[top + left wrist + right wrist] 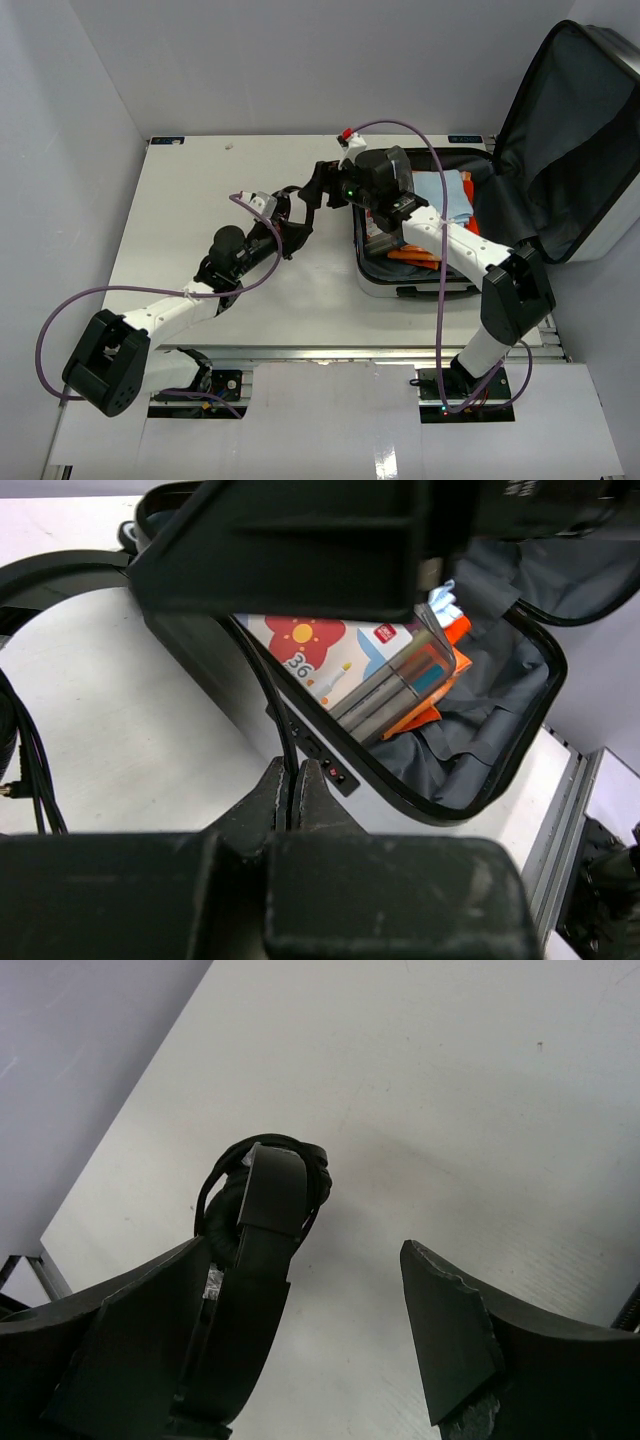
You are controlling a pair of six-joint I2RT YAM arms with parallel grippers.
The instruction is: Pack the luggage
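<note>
The luggage point(420, 290) lies open at the table's right side, its lid point(570, 150) standing up to the far right and its grey lining point(490, 720) showing. A pair of black headphones point(316, 190) hangs just left of the luggage, between the two grippers. My left gripper point(300, 212) point(293, 780) is shut on the headphones' thin black cord point(265, 690). My right gripper point(335, 185) point(305, 1250) stands open above the bare table, with the headphones' band point(265, 1200) resting against the inner side of its left finger point(150, 1310).
Inside the luggage lie a flat case with a red flower point(320, 650), a pack of pens point(400, 680), an orange item point(415, 255) and a blue cloth point(450, 195). White walls close in the table point(200, 200) at left and back.
</note>
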